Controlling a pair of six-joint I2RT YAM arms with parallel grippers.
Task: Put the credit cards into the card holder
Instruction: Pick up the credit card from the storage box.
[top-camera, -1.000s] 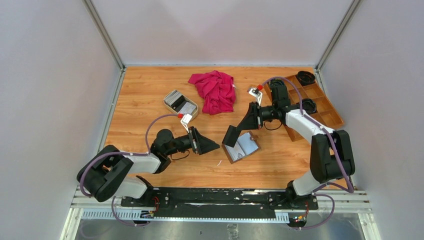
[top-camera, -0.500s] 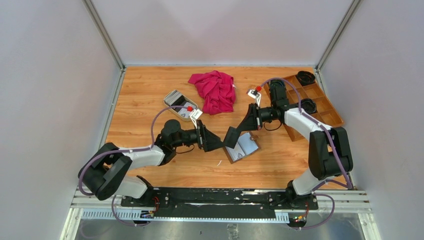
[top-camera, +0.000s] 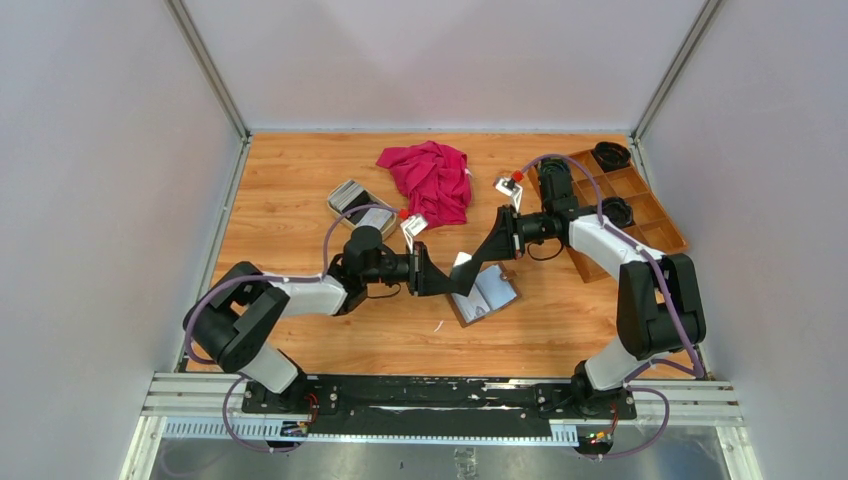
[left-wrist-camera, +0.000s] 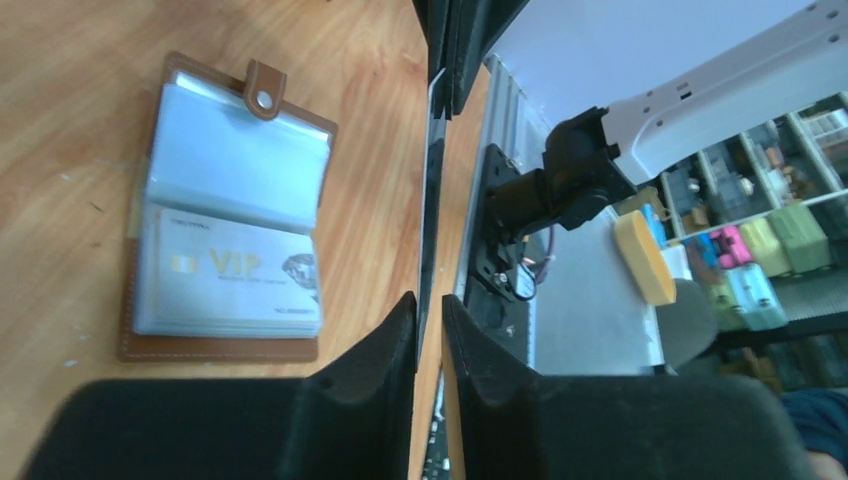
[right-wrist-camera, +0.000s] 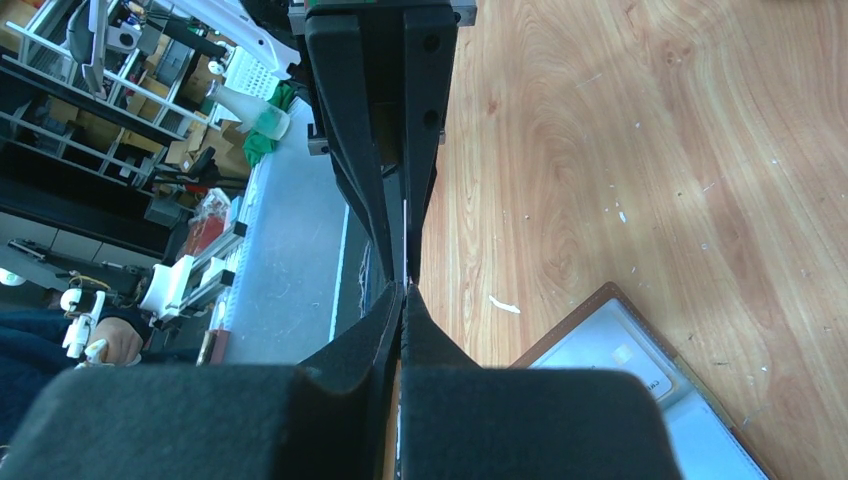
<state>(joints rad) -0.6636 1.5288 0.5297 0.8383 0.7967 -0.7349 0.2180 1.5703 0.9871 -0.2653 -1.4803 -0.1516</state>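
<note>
Just right of the frame's centre in the overhead view, the two grippers meet tip to tip above the open card holder (top-camera: 488, 296), with one pale credit card (top-camera: 462, 262) bridging them. The right gripper (top-camera: 473, 263) reaches in from the upper right and is clamped on that card: its wrist view shows both fingers pressed together, the thin edge running out between them. The left gripper (top-camera: 449, 281) reaches in from the left. Its wrist view shows the card edge-on inside a narrow slot between its fingers (left-wrist-camera: 395, 340); whether the pads press the plastic I cannot tell.

This reads as a mid-air hand-over, probably so the card can be gripped by another edge and fed into a sleeve. The holder lies flat and spread on the wooden table (top-camera: 300, 330), snap tab sticking out past one edge, so its clear pockets face up. One pocket already carries a gold-lettered VIP card (left-wrist-camera: 235, 275). More cards (top-camera: 352, 197) wait in the beige dish (top-camera: 335, 200) toward the upper left, within the left arm's reach.
</note>
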